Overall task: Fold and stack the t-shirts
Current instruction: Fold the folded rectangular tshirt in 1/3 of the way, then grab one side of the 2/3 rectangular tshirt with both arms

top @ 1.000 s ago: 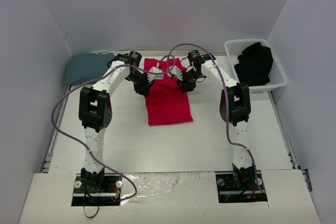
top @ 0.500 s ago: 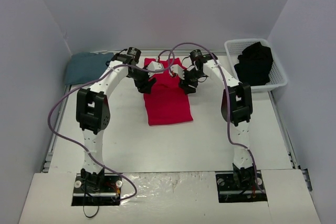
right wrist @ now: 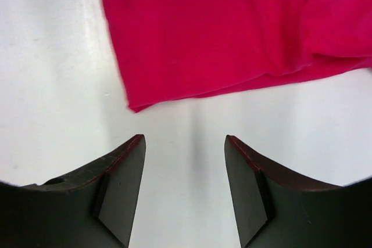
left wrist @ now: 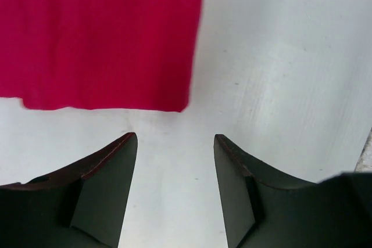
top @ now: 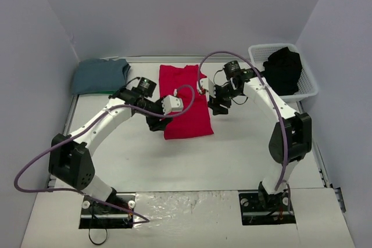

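The flat white table [top: 232, 155] carries three things. A bright red cloth t-shirt [top: 195, 120], folded into a long rectangle, lies flat at its far middle. A slate blue-grey cloth t-shirt [top: 99, 76] lies folded in the far left corner. A white plastic slatted basket [top: 289, 96] stands in the far right corner.

The left arm [top: 107, 117] is arched up from its base at 7 o'clock toward the middle, and the right arm [top: 278, 107] is arched up from 5 o'clock. The left gripper [left wrist: 174, 137] and the right gripper [right wrist: 185, 137] are pointed downward, the left at 9 o'clock of the right. Both pairs of jaws are spread apart, with nothing gripped between them.
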`<state>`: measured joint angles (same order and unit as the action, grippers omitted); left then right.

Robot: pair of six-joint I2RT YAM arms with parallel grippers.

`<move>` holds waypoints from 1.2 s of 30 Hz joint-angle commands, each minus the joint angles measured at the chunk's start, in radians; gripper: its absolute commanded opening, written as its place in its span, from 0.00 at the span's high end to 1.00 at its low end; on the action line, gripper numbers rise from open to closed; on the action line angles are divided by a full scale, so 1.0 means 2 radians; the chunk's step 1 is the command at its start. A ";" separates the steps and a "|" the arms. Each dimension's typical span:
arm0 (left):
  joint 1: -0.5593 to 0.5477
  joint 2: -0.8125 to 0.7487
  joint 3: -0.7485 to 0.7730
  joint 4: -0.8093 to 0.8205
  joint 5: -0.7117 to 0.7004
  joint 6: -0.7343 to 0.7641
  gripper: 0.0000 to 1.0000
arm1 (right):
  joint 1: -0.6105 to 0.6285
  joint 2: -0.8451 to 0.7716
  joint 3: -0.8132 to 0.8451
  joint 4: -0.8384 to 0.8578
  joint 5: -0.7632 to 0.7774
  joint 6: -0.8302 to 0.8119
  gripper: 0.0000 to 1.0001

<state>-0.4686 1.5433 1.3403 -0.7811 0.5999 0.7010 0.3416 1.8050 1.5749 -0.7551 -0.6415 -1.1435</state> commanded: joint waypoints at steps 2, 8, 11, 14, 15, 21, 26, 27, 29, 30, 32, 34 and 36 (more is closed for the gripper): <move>-0.057 -0.028 -0.079 0.060 -0.067 -0.018 0.46 | 0.003 -0.049 -0.072 -0.019 -0.013 0.023 0.48; -0.087 -0.015 -0.114 0.105 -0.104 -0.009 0.46 | 0.002 -0.093 -0.148 -0.018 -0.011 0.044 0.49; -0.091 -0.002 -0.119 0.117 -0.114 -0.002 0.46 | 0.002 -0.111 -0.174 -0.014 -0.011 0.053 0.50; -0.093 0.008 -0.126 0.140 -0.124 0.006 0.46 | 0.000 -0.126 -0.191 -0.008 -0.011 0.062 0.50; -0.094 0.011 -0.128 0.144 -0.126 0.008 0.46 | -0.001 -0.129 -0.198 -0.006 -0.008 0.064 0.50; -0.094 0.031 -0.122 0.152 -0.124 0.014 0.46 | -0.010 -0.130 -0.199 -0.004 -0.004 0.069 0.50; -0.094 0.064 -0.102 0.121 -0.114 0.019 0.46 | -0.015 -0.125 -0.200 0.000 -0.005 0.069 0.51; -0.093 0.071 -0.096 0.111 -0.114 0.019 0.46 | -0.015 -0.124 -0.200 0.001 -0.004 0.069 0.51; -0.093 0.087 -0.080 0.088 -0.111 0.021 0.46 | -0.016 -0.125 -0.203 0.003 -0.003 0.067 0.51; -0.093 0.092 -0.077 0.084 -0.110 0.024 0.46 | -0.017 -0.125 -0.204 0.003 -0.002 0.067 0.51; -0.093 0.105 -0.070 0.073 -0.110 0.027 0.46 | -0.017 -0.125 -0.207 0.006 -0.002 0.067 0.51; -0.092 0.114 -0.065 0.068 -0.110 0.028 0.46 | -0.017 -0.127 -0.209 0.009 -0.003 0.067 0.51; -0.092 0.129 -0.057 0.058 -0.106 0.028 0.46 | -0.018 -0.128 -0.211 0.009 -0.002 0.067 0.51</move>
<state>-0.6487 1.7870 1.1801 -0.5938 0.3668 0.7341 0.3138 1.5700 1.1641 -0.7136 -0.6430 -1.0172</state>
